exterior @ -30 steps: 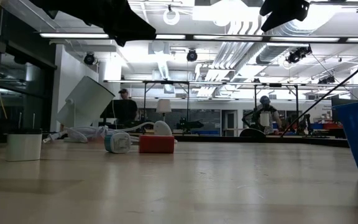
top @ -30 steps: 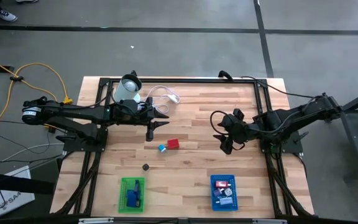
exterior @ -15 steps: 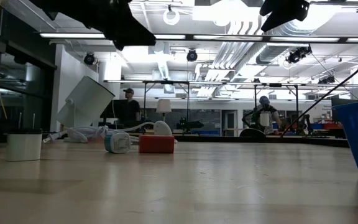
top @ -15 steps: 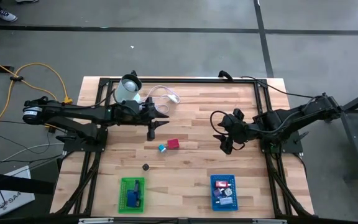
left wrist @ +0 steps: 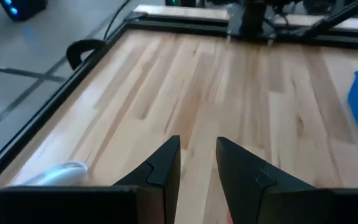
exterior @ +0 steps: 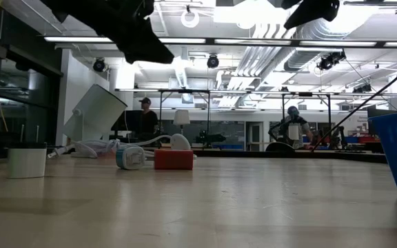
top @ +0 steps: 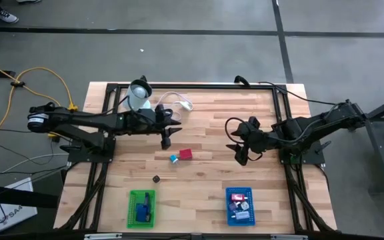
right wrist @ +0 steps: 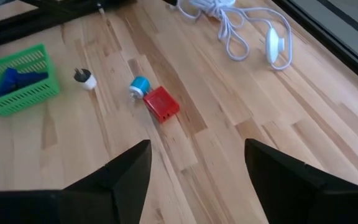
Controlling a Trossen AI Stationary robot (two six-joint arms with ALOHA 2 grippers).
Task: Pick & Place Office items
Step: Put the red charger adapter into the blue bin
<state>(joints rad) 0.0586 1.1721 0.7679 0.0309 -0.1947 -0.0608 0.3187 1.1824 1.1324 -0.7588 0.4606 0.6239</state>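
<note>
A red block [top: 186, 154] and a small blue round piece [top: 174, 158] lie side by side on the mid table, also seen as the red block [right wrist: 161, 103] and the blue piece [right wrist: 139, 86]. A tiny dark-and-white piece [top: 157, 179] sits nearer the front. My left gripper [top: 166, 143] hovers just behind the red block, open by a narrow gap [left wrist: 197, 149]. My right gripper [top: 241, 155] hangs over the table's right half, wide open [right wrist: 197, 155]. Neither holds anything.
A green basket [top: 142, 208] with blue pieces and a blue basket [top: 241, 205] with red and white pieces stand at the near edge. A coiled white cable [top: 175, 101] and a pale round container [top: 137, 95], tilted, sit at the far left. People stand in the room beyond.
My left gripper has moved a little toward the table's right and come down somewhat, closer to the red block. The pieces on the table have stayed where they were.
</note>
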